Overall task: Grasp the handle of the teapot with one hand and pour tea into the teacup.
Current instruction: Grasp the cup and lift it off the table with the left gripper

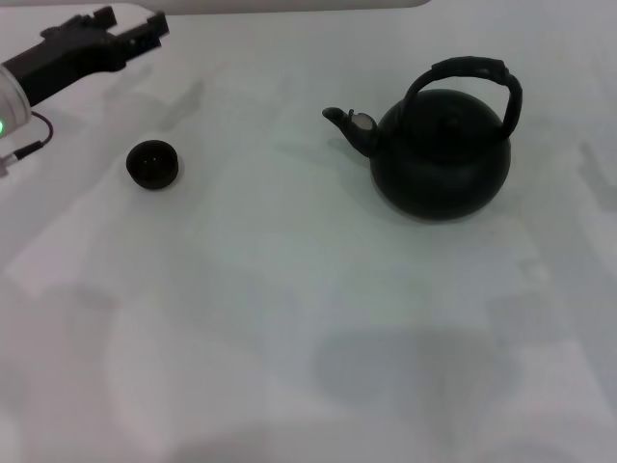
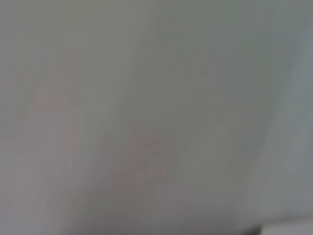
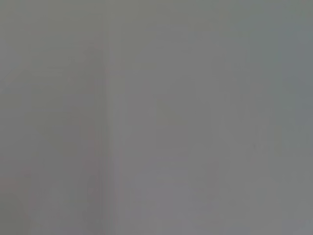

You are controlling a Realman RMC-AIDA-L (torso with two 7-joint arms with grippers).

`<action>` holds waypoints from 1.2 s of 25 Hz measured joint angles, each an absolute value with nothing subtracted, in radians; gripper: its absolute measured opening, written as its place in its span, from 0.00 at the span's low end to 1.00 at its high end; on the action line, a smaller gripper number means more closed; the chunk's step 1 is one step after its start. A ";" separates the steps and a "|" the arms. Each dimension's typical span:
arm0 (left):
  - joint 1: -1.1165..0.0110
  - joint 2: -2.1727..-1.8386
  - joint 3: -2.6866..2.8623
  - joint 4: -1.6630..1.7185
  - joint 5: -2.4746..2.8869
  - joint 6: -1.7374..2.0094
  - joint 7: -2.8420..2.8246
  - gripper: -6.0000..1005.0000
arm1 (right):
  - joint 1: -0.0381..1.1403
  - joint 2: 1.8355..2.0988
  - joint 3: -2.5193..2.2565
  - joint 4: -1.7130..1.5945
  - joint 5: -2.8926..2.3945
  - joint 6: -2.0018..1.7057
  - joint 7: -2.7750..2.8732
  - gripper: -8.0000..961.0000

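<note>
The teapot (image 1: 442, 154) stands upright on the white table at the right of the head view, its short spout (image 1: 343, 121) pointing left. The ribbed arched handle (image 1: 472, 77) rises over its lid. The teacup (image 1: 152, 163) sits at the left, well apart from the spout. My left gripper (image 1: 133, 21) is at the far left corner, above and behind the teacup, open and empty. My right gripper is out of view. Both wrist views show only blank pale surface.
The white table (image 1: 289, 318) spreads across the whole head view. A thin cable with a dark end (image 1: 29, 147) hangs by my left arm at the left edge. The table's far edge runs along the top.
</note>
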State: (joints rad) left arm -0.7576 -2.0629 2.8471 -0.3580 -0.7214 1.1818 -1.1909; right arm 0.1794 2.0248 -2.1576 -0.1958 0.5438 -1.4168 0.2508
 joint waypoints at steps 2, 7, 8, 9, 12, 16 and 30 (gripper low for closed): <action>-0.787 -2.063 2.847 -0.408 -0.631 1.186 -1.246 0.84 | 0.181 2.025 -2.156 -0.196 0.546 -1.403 0.251 0.88; -0.867 -2.065 2.847 -0.524 -0.411 1.232 -1.350 0.83 | 0.187 2.024 -2.157 -0.196 0.549 -1.394 0.251 0.88; -0.892 -2.065 2.847 -0.549 -0.352 1.248 -1.372 0.83 | 0.189 2.024 -2.157 -0.196 0.551 -1.394 0.251 0.88; -0.892 -2.065 2.847 -0.549 -0.352 1.248 -1.372 0.83 | 0.193 2.022 -2.157 -0.197 0.553 -1.394 0.252 0.88; -0.984 -2.065 2.847 -0.630 -0.186 1.298 -1.447 0.83 | 0.201 2.020 -2.157 -0.196 0.555 -1.394 0.252 0.88; -1.045 -2.067 2.848 -0.659 -0.079 1.305 -1.485 0.82 | 0.208 2.020 -2.157 -0.196 0.555 -1.385 0.252 0.88; -1.114 -2.075 2.849 -0.642 0.163 1.289 -1.580 0.81 | 0.209 2.022 -2.157 -0.191 0.559 -1.383 0.252 0.88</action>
